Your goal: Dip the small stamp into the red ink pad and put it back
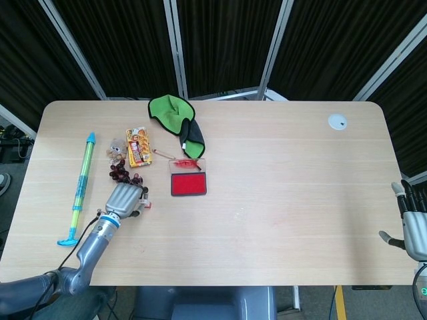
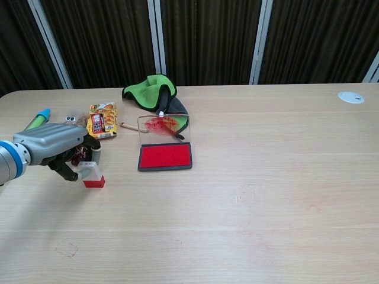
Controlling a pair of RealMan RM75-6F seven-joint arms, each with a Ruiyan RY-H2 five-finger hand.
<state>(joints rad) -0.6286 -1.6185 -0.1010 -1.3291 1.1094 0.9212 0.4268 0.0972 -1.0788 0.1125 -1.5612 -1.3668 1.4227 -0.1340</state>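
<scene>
Occlusions and cut-offs around the small stamp (image 2: 93, 174)

Stamp mostly masked from the head camera by the left hand (image 1: 124, 199); from the chest camera, contact between fingers (image 2: 68, 171) and stamp not resolvable. Dark red grapes (image 1: 122, 175) just behind the stamp partly covered by that hand. Far to the stamp's right, right hand (image 1: 414, 223) clipped by the head view's edge, outside the chest view. Left of the stamp, blue-green tube (image 2: 37, 117) largely concealed in the chest view. Snack packet (image 1: 137, 146) print beyond the stamp illegible.

Light wooden table (image 1: 280, 173), dark pleated curtains (image 2: 207, 41) behind (pale upright frames), possibly grey floor.
</scene>
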